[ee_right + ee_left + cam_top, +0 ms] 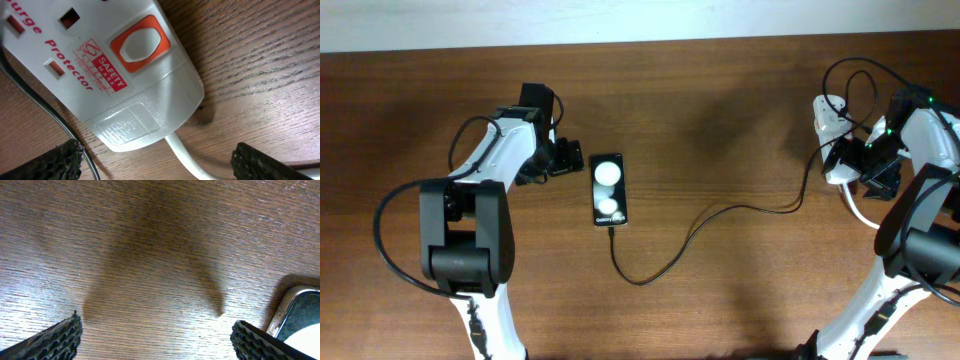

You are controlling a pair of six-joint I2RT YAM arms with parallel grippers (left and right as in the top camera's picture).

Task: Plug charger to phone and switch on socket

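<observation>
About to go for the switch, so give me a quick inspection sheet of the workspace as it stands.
Surface: brown wooden table.
Job's things: phone lies flat, left of centre. Power strip is at the right edge, its orange switch in the right wrist view; on or off cannot be told.
Clutter: nothing seen.
Grippers: left gripper open, beside the phone. Right gripper open, over the power strip.
Cables: thin black charger cable reaches the phone's lower end and runs toward the power strip. Thick white cord leaves the strip.
Surroundings: pale band beyond the table's far edge.
</observation>
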